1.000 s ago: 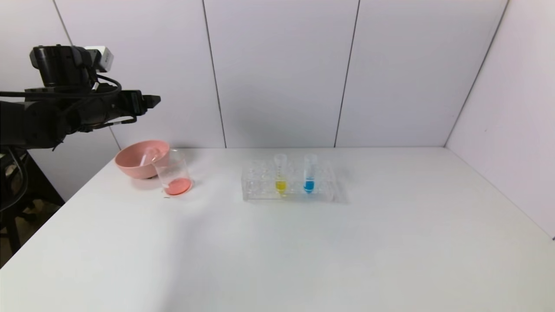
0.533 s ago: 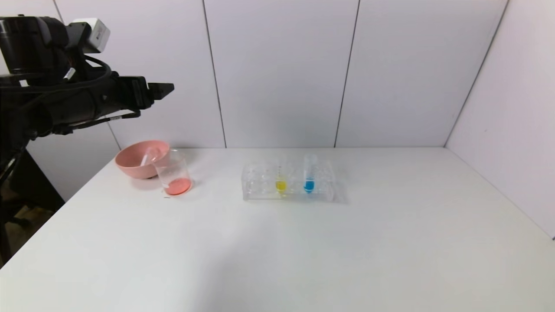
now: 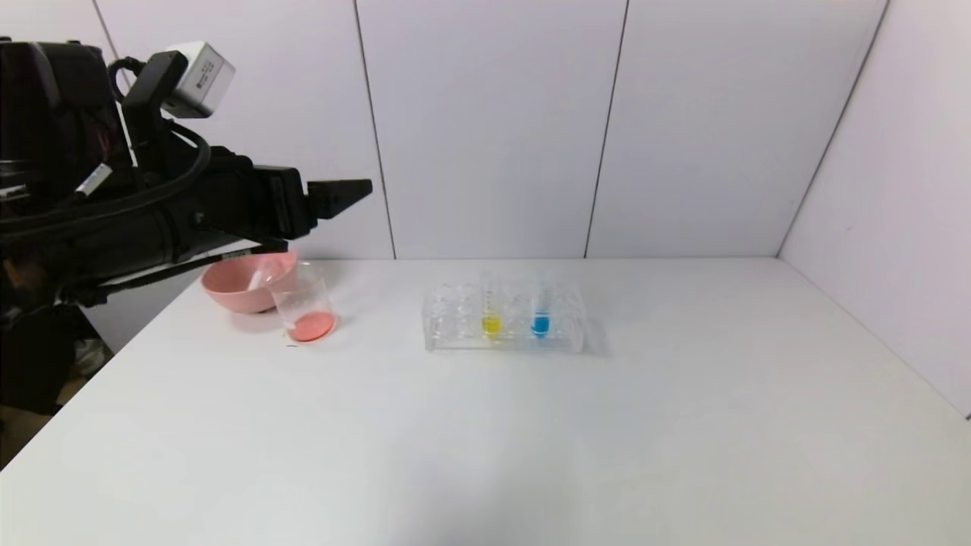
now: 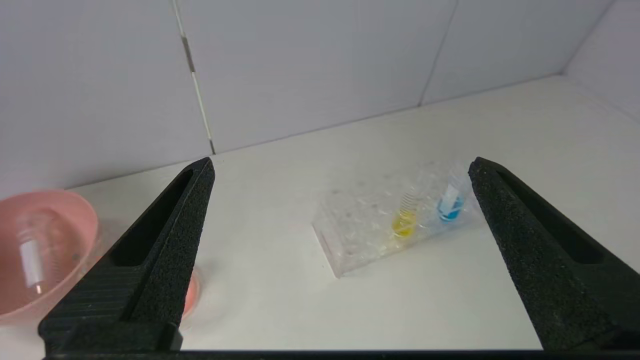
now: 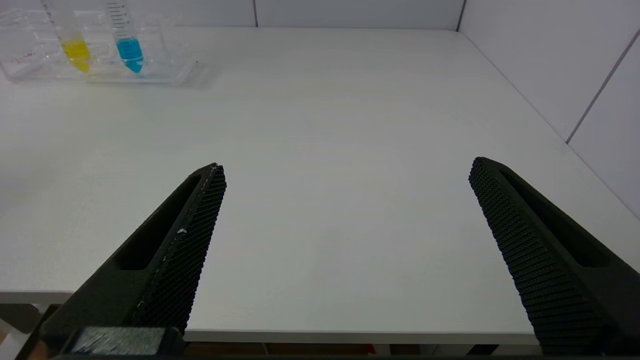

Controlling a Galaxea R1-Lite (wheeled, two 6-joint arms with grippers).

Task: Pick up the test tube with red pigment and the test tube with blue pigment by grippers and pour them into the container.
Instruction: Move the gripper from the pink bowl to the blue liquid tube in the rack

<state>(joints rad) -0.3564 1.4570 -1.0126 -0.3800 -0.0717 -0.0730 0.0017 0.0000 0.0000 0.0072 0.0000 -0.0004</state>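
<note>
The left tool (image 3: 356,189) hangs high above the left rear part of the bench (image 3: 485,440), pointing toward the middle, with its two black jaws spread wide and nothing between them, as the left wrist view makes plain (image 4: 340,172). Below it and a little toward the far side stands the container (image 3: 302,303), a clear beaker with a shallow pool of red-orange liquid in its bottom. Just behind the container, touching or nearly touching it, sits a pink bowl (image 3: 231,292), and inside the bowl a slim clear tube (image 4: 31,257) lies tilted against the wall; whether any pigment remains in it cannot be told. Well apart to the right, near the middle rear of the bench, a clear rack (image 3: 455,322) holds two upright tubes side by side: the yellow-liquid tube (image 3: 491,315) on the left and the test tube with blue pigment (image 3: 540,312) just beside it on the right. The right tool (image 5: 345,170) is out of the head view; its own wrist view shows it over the near right edge of the bench, jaws wide and empty, far from the rack.
</note>
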